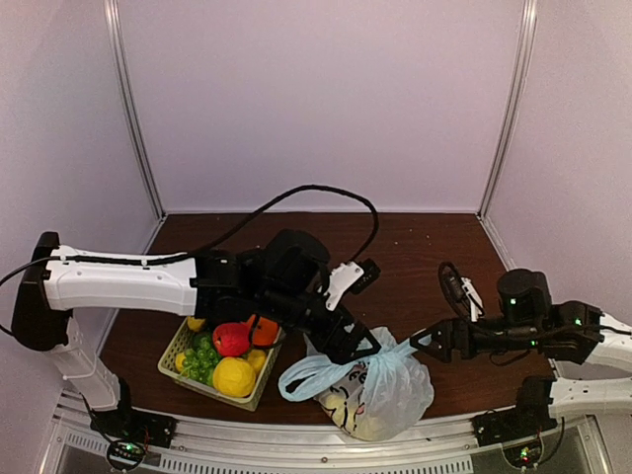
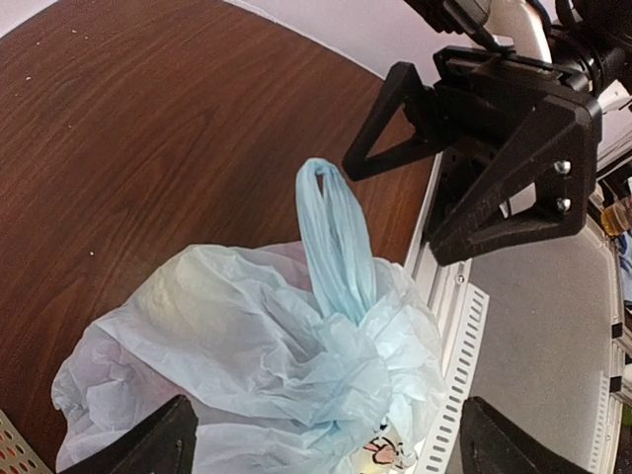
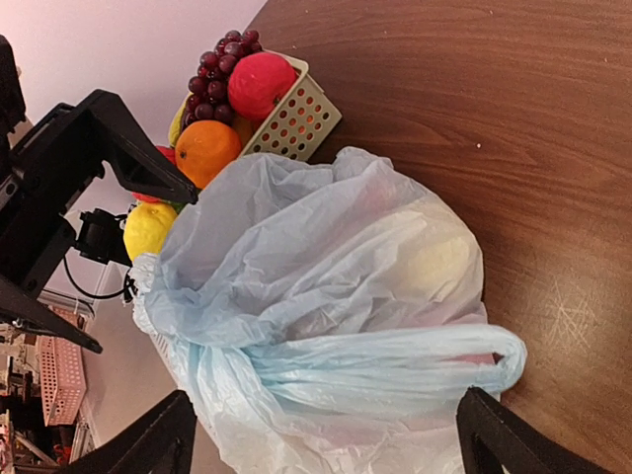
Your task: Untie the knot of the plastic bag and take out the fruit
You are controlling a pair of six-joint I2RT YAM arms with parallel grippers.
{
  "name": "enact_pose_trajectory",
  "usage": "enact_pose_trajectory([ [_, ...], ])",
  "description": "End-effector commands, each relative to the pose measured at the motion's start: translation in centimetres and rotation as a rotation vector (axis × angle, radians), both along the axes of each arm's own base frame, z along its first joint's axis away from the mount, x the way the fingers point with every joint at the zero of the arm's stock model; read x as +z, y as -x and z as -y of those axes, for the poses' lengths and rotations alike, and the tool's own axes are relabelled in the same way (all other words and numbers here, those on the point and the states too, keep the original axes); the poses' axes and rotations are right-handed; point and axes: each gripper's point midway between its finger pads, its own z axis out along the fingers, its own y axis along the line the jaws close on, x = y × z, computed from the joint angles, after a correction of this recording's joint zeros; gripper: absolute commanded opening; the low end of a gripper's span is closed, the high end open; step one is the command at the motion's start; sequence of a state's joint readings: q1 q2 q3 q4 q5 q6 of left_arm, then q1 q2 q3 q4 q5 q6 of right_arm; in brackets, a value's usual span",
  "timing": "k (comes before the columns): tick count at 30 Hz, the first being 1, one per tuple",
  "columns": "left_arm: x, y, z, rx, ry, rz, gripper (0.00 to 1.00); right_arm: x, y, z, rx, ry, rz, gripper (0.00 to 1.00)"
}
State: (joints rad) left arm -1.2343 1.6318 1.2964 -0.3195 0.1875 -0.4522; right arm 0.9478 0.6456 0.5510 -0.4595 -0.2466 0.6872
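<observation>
Robot lab test booth: plain pale walls (image 1: 326,99), metal corner posts (image 1: 133,109), wood-grain table (image 1: 415,247) (aluminium rail (image 1: 227,434) along near edge).

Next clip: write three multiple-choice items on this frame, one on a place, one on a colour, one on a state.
1. Relative to the pale perforated plastic basket, the thin pale blue plastic bag lies:
A) inside it
B) to its right on the dark brown wooden table
C) behind it

2. The thick cable arching over the table is:
A) black
B) white
C) red

3. The left arm's fingers are:
A) shut on the bag
B) spread open
C) out of view

Answers:
1. B, the top view shows the bag beside the basket.
2. A, the cable is plainly black.
3. B, the left wrist view shows them wide apart.
</observation>
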Motion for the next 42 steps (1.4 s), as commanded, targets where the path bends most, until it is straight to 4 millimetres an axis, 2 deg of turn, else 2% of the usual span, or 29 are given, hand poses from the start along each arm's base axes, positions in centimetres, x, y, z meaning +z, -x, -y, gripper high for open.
enact_pose_trajectory([
  [1, 0.0, 0.7, 0.7, -0.048, -0.012, 0.039, 0.95, -2.6, 1.3, 1.7, -0.043, 0.050, -0.091, 0.94],
  [4, -0.8, 0.8, 0.8, -0.043, -0.035, 0.042, 0.94, -4.3, 2.5, 1.4, 0.010, 0.066, -0.155, 0.95],
  [9, -1.7, 0.0, 0.5, 0.021, -0.073, 0.044, 0.76, -6.1, 3.5, 0.4, 0.061, 0.089, -0.187, 0.91],
  [14, -2.4, 0.5, 0.9, 0.020, -0.085, 0.037, 0.75, -7.4, 4.1, -0.9, 0.104, 0.075, -0.204, 0.84],
  [16, -3.0, 0.5, 1.0, 0.029, -0.098, 0.029, 0.66, -8.0, 4.2, -1.2, 0.113, 0.074, -0.209, 0.75],
  [19, -3.6, 0.2, 1.0, 0.060, -0.111, 0.011, 0.42, -7.9, 3.7, -1.5, 0.096, 0.071, -0.189, 0.53],
  [21, -3.6, 0.0, 0.9, 0.083, -0.109, 0.006, 0.23, -7.0, 2.9, -1.5, 0.060, 0.058, -0.158, 0.26],
  [23, -3.2, -0.4, 0.8, 0.108, -0.102, 0.008, 0.10, -5.8, 1.8, -1.4, 0.008, 0.040, -0.116, 0.02],
  [24, -2.8, -0.5, 0.9, 0.117, -0.095, 0.010, 0.04, -5.0, 1.3, -1.3, -0.021, 0.031, -0.094, 0.00],
  [25, -2.4, -0.7, 0.9, 0.129, -0.086, 0.014, 0.00, -4.3, 0.6, -1.1, -0.053, 0.024, -0.071, 0.00],
  [31, 2.0, -0.9, 2.2, 0.146, 0.022, 0.008, 0.00, 1.2, -3.4, 1.0, -0.244, 0.090, 0.112, 0.00],
  [33, 3.8, -0.8, 2.8, 0.151, 0.069, 0.013, 0.00, 3.7, -4.6, 1.3, -0.271, 0.134, 0.191, 0.00],
  [35, 5.2, -0.7, 3.2, 0.162, 0.097, 0.021, 0.00, 4.8, -5.7, 1.2, -0.262, 0.209, 0.257, 0.00],
  [39, 6.7, -0.6, 3.5, 0.199, 0.122, 0.042, 0.00, 4.3, -8.4, 1.4, -0.276, 0.363, 0.290, 0.00],
  [42, 6.4, -1.2, 2.7, 0.261, 0.116, 0.039, 0.00, 2.9, -10.2, 0.2, -0.261, 0.341, 0.252, 0.00],
])
